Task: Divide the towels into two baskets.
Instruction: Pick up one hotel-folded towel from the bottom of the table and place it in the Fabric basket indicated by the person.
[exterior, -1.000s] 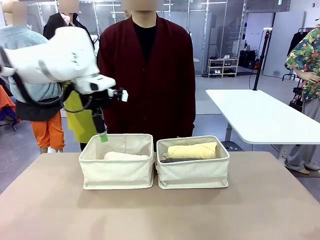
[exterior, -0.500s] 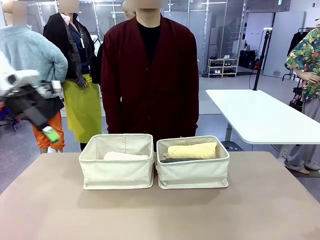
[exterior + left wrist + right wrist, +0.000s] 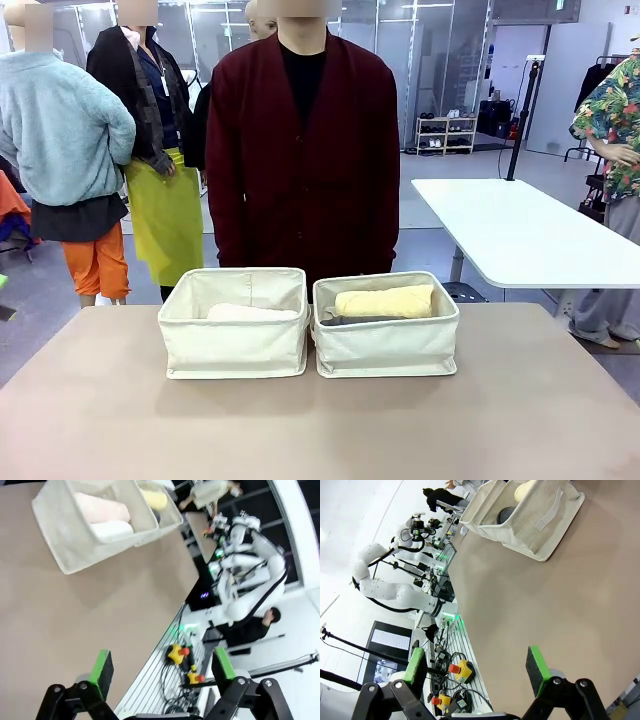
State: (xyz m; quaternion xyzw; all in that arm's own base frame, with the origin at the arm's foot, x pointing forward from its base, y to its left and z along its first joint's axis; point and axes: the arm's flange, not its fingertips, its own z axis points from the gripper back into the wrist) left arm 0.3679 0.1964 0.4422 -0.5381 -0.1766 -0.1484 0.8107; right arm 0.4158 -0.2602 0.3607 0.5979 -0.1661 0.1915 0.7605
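1. Two matching rectangular cream canvas baskets stand side by side, almost touching, on the tan bench (image 3: 320, 420), in front of a person in a dark red cardigan (image 3: 305, 150).
2. The left cream canvas basket (image 3: 236, 345) holds a rolled white terry towel (image 3: 250, 312); the left wrist view also shows a rolled pale pinkish-beige towel (image 3: 102, 509) lying beside the white one in it.
3. The right cream canvas basket (image 3: 386, 345) holds a rolled pale yellow towel (image 3: 384, 300) resting on top of a dark grey rolled towel (image 3: 350, 320), of which only an edge shows.
4. The left claw (image 3: 162, 672) hangs above the bench edge, well apart from the baskets, jaws spread wide and empty.
5. The right claw (image 3: 476, 665) is likewise released, its green pads (image 3: 536, 664) far apart with nothing between them, over the bare bench away from the baskets.
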